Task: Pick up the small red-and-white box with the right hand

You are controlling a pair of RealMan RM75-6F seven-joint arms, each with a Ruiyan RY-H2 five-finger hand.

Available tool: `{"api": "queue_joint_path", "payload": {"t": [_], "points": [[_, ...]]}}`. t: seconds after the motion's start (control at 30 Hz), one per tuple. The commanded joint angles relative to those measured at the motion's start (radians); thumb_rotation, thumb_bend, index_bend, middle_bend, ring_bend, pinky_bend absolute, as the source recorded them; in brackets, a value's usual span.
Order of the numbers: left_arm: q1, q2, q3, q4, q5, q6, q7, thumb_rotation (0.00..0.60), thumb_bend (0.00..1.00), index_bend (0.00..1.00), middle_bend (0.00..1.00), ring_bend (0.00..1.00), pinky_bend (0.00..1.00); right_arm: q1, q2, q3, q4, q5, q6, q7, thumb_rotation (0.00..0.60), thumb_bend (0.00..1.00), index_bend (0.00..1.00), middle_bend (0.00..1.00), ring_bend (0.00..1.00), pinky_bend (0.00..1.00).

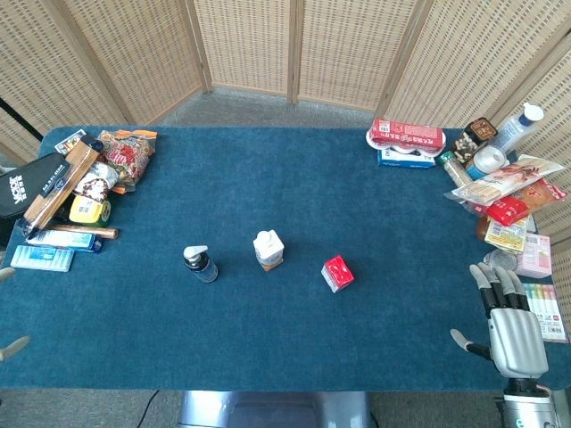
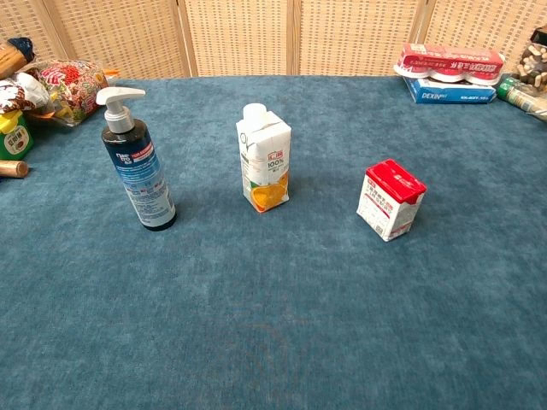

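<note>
The small red-and-white box (image 1: 337, 273) stands upright on the blue tablecloth, right of centre; the chest view shows its red top and white printed sides (image 2: 391, 200). My right hand (image 1: 510, 323) hovers at the table's front right corner, well to the right of the box and nearer the front edge. Its fingers are stretched out and apart, and it holds nothing. Only two fingertips of my left hand (image 1: 7, 310) show at the far left edge, spread wide with nothing between them. Neither hand appears in the chest view.
A white juice carton (image 1: 268, 250) and a blue pump bottle (image 1: 199, 263) stand left of the box. Snack packs and bottles (image 1: 500, 174) crowd the right edge, marker pens (image 1: 546, 308) lie beside my right hand, and more packets (image 1: 80, 183) pile up at the left.
</note>
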Motion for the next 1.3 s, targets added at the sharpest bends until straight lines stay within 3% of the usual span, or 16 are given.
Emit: {"api": "queue_joint_path", "payload": {"t": [0.03,0.4,0.57,1.1,1.3], "points": [[0.0,-0.001,0.001,-0.001,0.0,-0.002,0.003,0.6,0.0,0.16,0.0,0.0,0.0,0.001,-0.001,-0.002,0.0,0.0,-0.004,-0.002,0.6,0.0,0.0,0.0,0.0,0.0],[-0.01,-0.007,-0.006,-0.014,-0.019,-0.028,0.031,0.6,0.0,0.16,0.0,0.0,0.0,0.06,-0.065,-0.009,-0.009,-0.006,-0.106,0.051,0.6,0.0,0.0,0.0,0.0,0.0],[-0.02,-0.012,-0.009,-0.025,-0.027,-0.052,0.061,0.6,0.0,0.16,0.0,0.0,0.0,0.142,-0.108,0.002,0.014,-0.008,-0.228,0.193,0.6,0.0,0.0,0.0,0.0,0.0],[-0.051,-0.028,-0.025,-0.039,-0.094,-0.135,0.11,0.6,0.0,0.16,0.0,0.0,0.0,0.345,-0.353,0.129,0.17,0.183,-0.442,0.239,0.6,0.0,0.0,0.0,0.0,0.0],[-0.056,-0.028,-0.032,-0.034,-0.114,-0.149,0.106,0.6,0.0,0.16,0.0,0.0,0.0,0.392,-0.431,0.17,0.187,0.299,-0.469,0.165,0.6,0.0,0.0,0.0,0.0,0.0]]}}
